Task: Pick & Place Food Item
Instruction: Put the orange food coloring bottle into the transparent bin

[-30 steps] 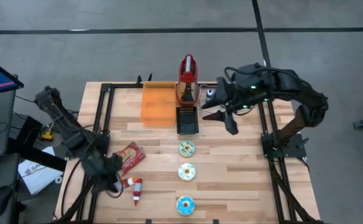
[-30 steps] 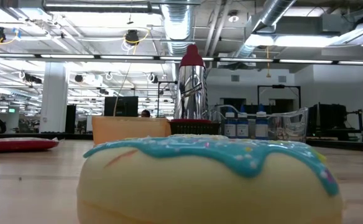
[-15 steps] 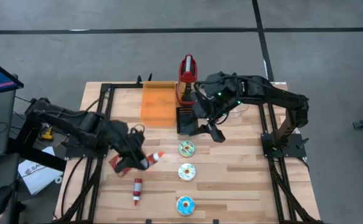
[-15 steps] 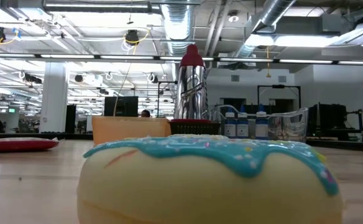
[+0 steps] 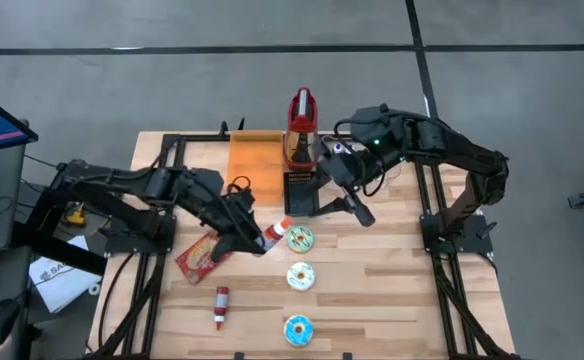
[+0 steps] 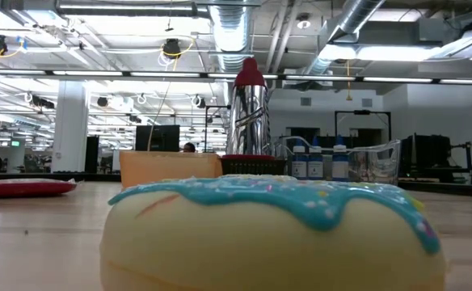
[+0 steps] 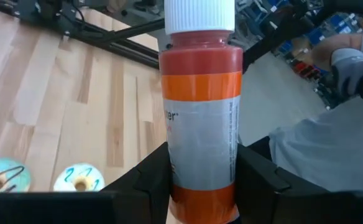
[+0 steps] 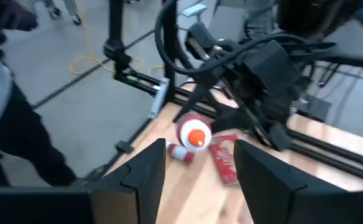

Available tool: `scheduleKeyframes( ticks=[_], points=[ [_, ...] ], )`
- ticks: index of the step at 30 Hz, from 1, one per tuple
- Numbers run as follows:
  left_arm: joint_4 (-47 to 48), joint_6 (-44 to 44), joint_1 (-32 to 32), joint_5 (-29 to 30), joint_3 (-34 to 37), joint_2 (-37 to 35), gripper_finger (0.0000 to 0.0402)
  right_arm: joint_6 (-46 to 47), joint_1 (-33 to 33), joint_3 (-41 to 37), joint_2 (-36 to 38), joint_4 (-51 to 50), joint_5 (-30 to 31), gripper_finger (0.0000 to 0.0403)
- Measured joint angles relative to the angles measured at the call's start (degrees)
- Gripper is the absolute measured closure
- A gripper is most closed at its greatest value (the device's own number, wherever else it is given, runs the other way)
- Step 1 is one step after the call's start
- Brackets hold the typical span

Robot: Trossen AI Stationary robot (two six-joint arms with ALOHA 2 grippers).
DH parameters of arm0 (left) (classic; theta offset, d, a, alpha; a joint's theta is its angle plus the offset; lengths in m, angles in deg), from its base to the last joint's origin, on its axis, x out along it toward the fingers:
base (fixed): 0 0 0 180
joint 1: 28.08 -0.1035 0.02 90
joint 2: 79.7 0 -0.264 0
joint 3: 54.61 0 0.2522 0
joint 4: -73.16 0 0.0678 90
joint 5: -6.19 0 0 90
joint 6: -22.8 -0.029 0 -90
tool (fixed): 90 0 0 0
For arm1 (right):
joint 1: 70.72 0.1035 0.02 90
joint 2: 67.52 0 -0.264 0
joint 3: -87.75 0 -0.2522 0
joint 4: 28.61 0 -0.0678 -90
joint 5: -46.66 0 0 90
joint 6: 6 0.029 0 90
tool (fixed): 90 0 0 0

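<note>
The food item, a flat red snack packet [image 5: 200, 255], lies flat on the wooden table left of centre; it also shows in the low view [image 6: 22, 187] and the right wrist view [image 8: 222, 159]. My left gripper [image 5: 262, 238] hangs just right of the packet, above the table, shut on a red-and-white capped tube [image 5: 277, 232] [image 7: 200, 112]. A second tube [image 5: 220, 305] lies on the table nearer the front edge. My right gripper [image 5: 350, 208] hovers open by the right side of a black tray [image 5: 302, 192], with nothing between its fingers [image 8: 145, 169]. My left gripper pinches the tube's lower body near its bottom end [image 7: 200, 186] between its two fingers [image 7: 151, 182]. The white cap [image 7: 199, 15] points away from the gripper. The tube is lifted clear of the table and slants toward the green disc.
Three iced discs [image 5: 300, 238], [image 5: 300, 275], [image 5: 299, 328] lie in a row at the centre front; the blue one fills the low view [image 6: 268, 230]. An orange bin [image 5: 255, 165] and a red-topped metal appliance [image 5: 302, 125] stand at the back. A person's gloved hand [image 7: 355, 62] shows beyond the table.
My left gripper has swung from the table's near left corner toward the centre and risen, rolling as it went. It carries one capped tube lifted clear from beside the other, which stays on the table. My right gripper has shifted a little over the black tray and rolled.
</note>
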State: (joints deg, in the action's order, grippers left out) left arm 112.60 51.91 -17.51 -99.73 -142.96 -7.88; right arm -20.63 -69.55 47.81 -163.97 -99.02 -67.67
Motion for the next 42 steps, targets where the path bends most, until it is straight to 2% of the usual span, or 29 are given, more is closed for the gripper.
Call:
scheduleKeyframes(
  ticks=[4,13,25,42],
  points=[
    [-0.1,-0.7,-0.4,-0.5,-1.7,2.3,0.027,1.4,0.0,0.0,-0.5,-1.0,-2.4,0.02],
    [-3.7,-0.8,-0.5,-0.5,-2.5,3.4,0.027,0.7,0.7,0.0,-2.4,-1.3,-3.7,0.0165],
    [-4.3,-0.7,-0.5,0.5,-2.5,3.4,0.0269,1.6,1.1,-0.1,-6.5,2.2,-5.9,0.0163],
    [-4.1,-1.9,-0.4,0.7,-2.5,3.4,0.0269,2.6,1.0,0.0,-7.0,4.1,-6.1,0.0163]
  ],
)
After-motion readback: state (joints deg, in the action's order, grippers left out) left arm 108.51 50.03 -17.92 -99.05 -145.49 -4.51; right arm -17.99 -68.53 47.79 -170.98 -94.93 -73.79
